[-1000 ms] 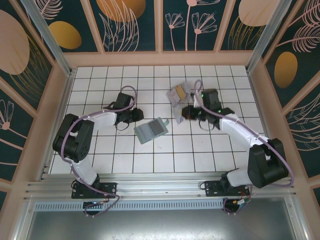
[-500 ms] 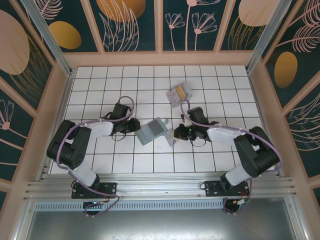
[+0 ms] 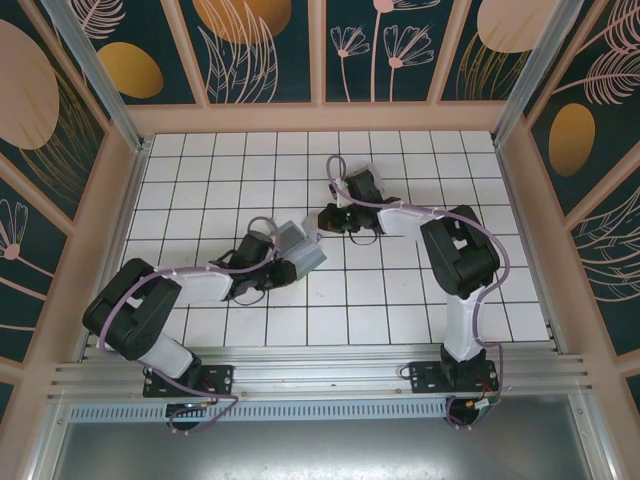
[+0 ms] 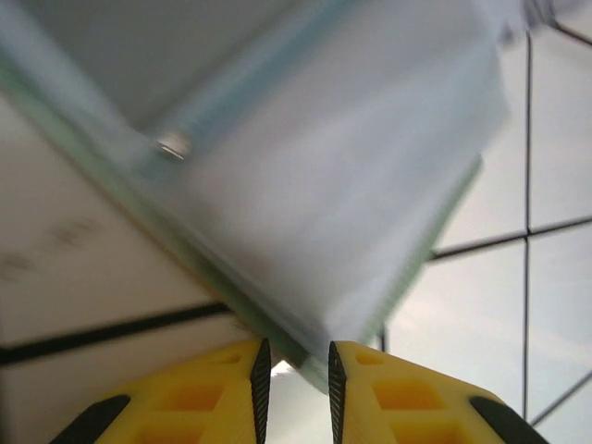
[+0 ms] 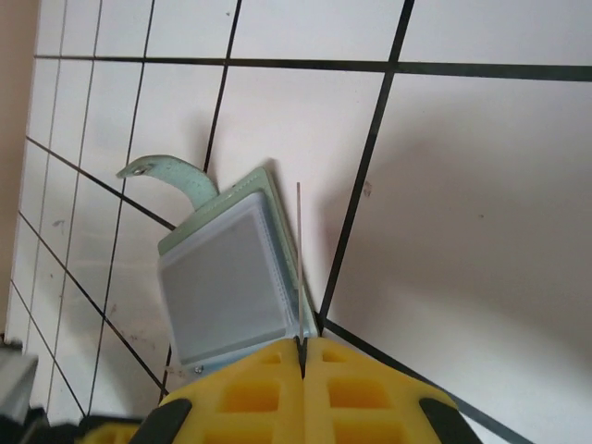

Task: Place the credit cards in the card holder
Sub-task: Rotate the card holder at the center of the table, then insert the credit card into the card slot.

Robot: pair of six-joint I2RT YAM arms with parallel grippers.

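Note:
The card holder (image 3: 300, 248) lies open on the white tiles left of centre, sage green outside and blue-grey inside (image 5: 231, 277). My left gripper (image 3: 282, 262) reaches it from the left. In the left wrist view its jaws (image 4: 294, 370) stand narrow, part open at the holder's near corner (image 4: 319, 356). My right gripper (image 3: 322, 218) hangs just beyond the holder's far right edge. It (image 5: 302, 347) is shut on one thin credit card (image 5: 299, 259), seen edge-on, standing along the holder's right side. The holder's green tab (image 5: 162, 172) curls up at its far end.
The right arm (image 3: 455, 250) stretches across the middle of the floor from its base at the near right. A wooden frame (image 3: 320, 118) walls the tiled floor on three sides. Bare tiles lie to the right and along the far row.
My right gripper swung left and away from me, carrying a card to the holder's far side. My left gripper slid towards me to the holder's near corner and narrowed; the holder shifted slightly.

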